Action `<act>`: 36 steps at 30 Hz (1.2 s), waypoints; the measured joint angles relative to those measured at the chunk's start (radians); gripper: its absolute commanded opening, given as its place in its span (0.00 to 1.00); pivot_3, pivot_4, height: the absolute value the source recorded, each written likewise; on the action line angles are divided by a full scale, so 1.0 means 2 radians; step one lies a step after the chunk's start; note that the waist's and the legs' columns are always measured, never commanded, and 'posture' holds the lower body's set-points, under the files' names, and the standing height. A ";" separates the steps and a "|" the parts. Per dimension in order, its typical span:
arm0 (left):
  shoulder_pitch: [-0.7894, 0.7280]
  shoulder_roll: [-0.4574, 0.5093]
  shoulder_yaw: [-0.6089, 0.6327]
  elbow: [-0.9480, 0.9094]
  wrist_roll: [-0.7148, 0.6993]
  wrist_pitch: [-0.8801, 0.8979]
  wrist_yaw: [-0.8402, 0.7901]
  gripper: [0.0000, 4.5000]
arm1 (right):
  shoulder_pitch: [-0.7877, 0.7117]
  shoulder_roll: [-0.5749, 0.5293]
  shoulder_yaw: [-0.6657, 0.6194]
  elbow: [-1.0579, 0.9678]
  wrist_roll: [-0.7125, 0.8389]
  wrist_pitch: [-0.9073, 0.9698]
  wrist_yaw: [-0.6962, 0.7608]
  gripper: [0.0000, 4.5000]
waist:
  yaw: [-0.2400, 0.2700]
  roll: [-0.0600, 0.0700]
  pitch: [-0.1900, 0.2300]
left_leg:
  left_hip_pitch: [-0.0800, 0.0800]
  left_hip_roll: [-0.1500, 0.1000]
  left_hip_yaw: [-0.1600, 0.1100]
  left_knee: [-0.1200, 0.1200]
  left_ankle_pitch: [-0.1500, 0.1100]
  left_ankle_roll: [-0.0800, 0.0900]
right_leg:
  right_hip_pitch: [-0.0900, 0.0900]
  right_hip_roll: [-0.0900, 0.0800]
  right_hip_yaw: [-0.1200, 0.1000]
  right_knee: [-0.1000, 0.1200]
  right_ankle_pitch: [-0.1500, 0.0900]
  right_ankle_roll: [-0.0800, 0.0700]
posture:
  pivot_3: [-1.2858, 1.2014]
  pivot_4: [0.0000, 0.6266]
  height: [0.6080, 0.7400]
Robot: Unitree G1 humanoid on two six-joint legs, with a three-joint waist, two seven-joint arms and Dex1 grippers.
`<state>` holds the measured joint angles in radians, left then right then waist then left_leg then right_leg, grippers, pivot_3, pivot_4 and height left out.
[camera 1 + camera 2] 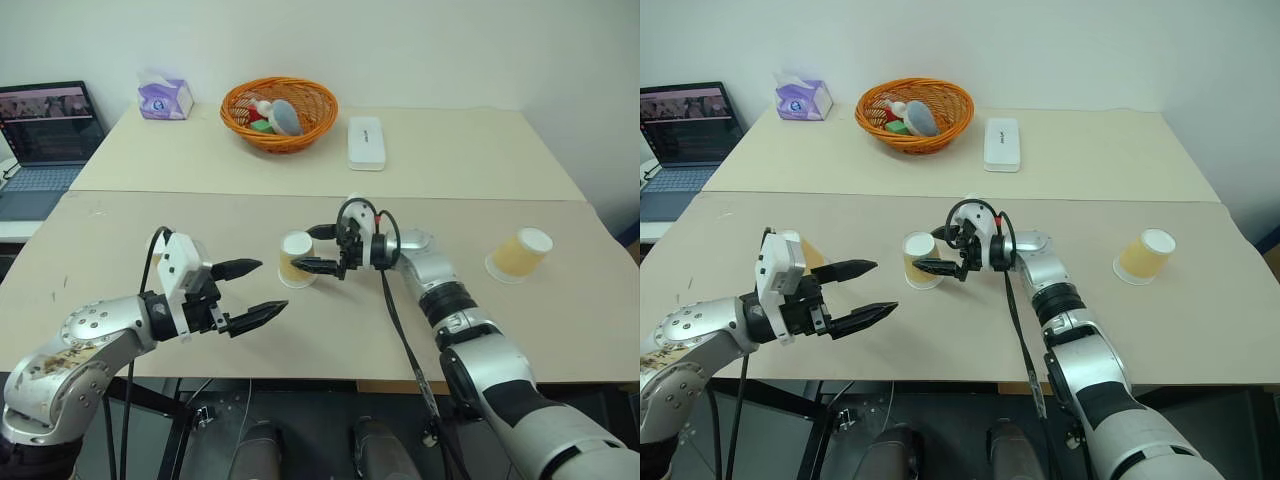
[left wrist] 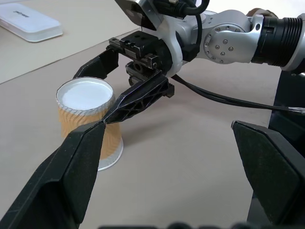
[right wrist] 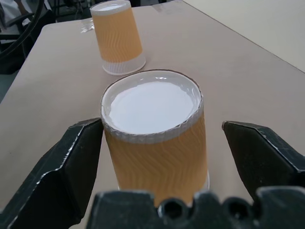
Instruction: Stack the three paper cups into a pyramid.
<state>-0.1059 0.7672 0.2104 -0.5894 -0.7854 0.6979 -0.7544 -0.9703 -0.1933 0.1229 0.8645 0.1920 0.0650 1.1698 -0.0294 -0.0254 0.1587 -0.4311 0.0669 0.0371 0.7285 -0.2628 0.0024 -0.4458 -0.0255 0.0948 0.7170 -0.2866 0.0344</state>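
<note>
My right gripper point(image 3: 157, 157) straddles, open, an inverted tan paper cup point(image 3: 155, 143); its wrist view reveals a second cup point(image 3: 118, 38) behind my open left gripper point(image 1: 250, 295); a third cup point(image 1: 520, 254) lies well apart on the beige surface point(image 1: 330, 330).
</note>
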 measured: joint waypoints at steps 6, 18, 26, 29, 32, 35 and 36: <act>-0.022 -0.004 -0.019 0.022 0.002 0.000 -0.010 1.00 | 0.010 -0.073 -0.039 -0.097 0.054 0.111 0.047 1.00 | 0.003 0.000 0.001 | 0.000 0.000 0.000 0.000 0.000 0.000 | 0.000 0.000 0.000 0.000 0.000 0.000 | 0.52 0.24 0.50; -0.070 -0.013 -0.058 0.068 0.012 -0.006 -0.050 1.00 | 0.205 -0.188 -0.152 -0.368 0.132 0.243 -0.027 1.00 | 0.005 0.000 0.002 | -0.001 0.000 0.000 0.000 0.000 0.000 | 0.000 0.000 0.000 0.000 0.000 0.000 | 0.52 0.24 0.50; -0.088 -0.017 -0.114 0.057 0.024 -0.010 -0.088 1.00 | 0.322 -0.192 -0.290 -0.502 0.146 0.233 -0.181 1.00 | 0.008 0.000 0.002 | -0.001 0.000 0.000 0.000 0.000 0.000 | 0.000 0.000 0.000 0.000 0.000 0.000 | 0.52 0.24 0.50; -0.108 -0.028 -0.127 0.058 0.026 -0.011 -0.095 1.00 | 0.367 -0.191 -0.313 -0.529 0.152 0.233 -0.210 1.00 | 0.008 0.000 0.002 | 0.000 -0.001 0.000 0.000 0.000 0.000 | 0.001 0.000 0.000 0.000 0.000 0.001 | 0.52 0.24 0.50; -0.130 -0.035 -0.139 0.069 0.034 -0.019 -0.106 1.00 | 0.404 -0.194 -0.343 -0.543 0.151 0.233 -0.234 1.00 | 0.006 0.000 0.002 | 0.001 -0.001 0.000 0.000 0.000 0.000 | 0.002 0.000 0.001 0.000 0.000 0.001 | 0.52 0.24 0.50; -0.145 -0.040 -0.142 0.085 0.038 -0.021 -0.115 1.00 | 0.417 -0.205 -0.379 -0.542 0.151 0.226 -0.257 1.00 | 0.004 0.000 0.002 | 0.001 -0.001 0.000 0.000 0.000 0.000 | 0.002 0.000 0.001 0.000 0.000 0.001 | 0.52 0.24 0.50; -0.149 -0.043 -0.145 0.092 0.040 -0.022 -0.119 1.00 | 0.421 -0.209 -0.388 -0.542 0.149 0.216 -0.265 1.00 | 0.004 0.000 0.002 | 0.001 0.000 0.000 0.000 0.000 0.000 | 0.002 0.000 0.001 0.000 0.000 0.001 | 0.52 0.24 0.50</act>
<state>-0.4043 0.6810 -0.0800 -0.4062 -0.7045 0.6545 -0.9922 -0.1282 -0.6118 -0.6538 -0.2188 0.4890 0.4968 0.6401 -0.0214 -0.0252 0.1628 -0.4293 0.0659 0.0369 0.7285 -0.2626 0.0023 -0.4425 -0.0246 0.0963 0.7161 -0.2875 0.0357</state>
